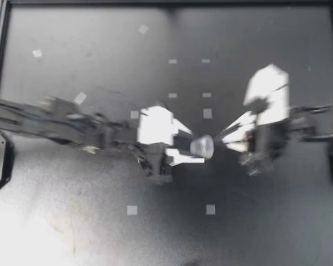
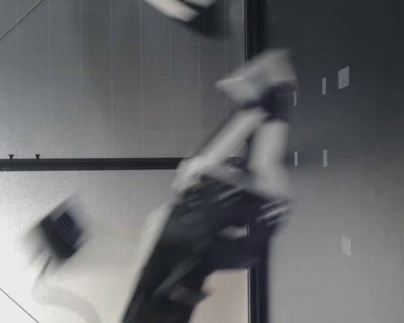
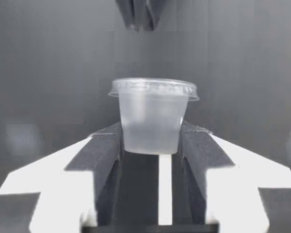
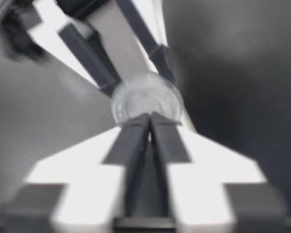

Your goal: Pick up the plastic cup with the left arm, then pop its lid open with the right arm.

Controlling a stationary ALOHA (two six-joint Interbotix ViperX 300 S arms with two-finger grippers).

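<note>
We are pinching a small clear lidded plastic cup (image 1: 202,147) in our left gripper (image 1: 195,149), both pads (image 3: 106,150) pressing its lower wall from two sides, over the middle of the dark table (image 1: 100,221); it is looking light, thin-walled and slick, so we are judging a soft squeeze low on the body safest; just beyond the lid (image 3: 154,88) our right gripper (image 1: 218,135) is hovering, fingers pressed together and empty, whether touching we cannot tell.
</note>
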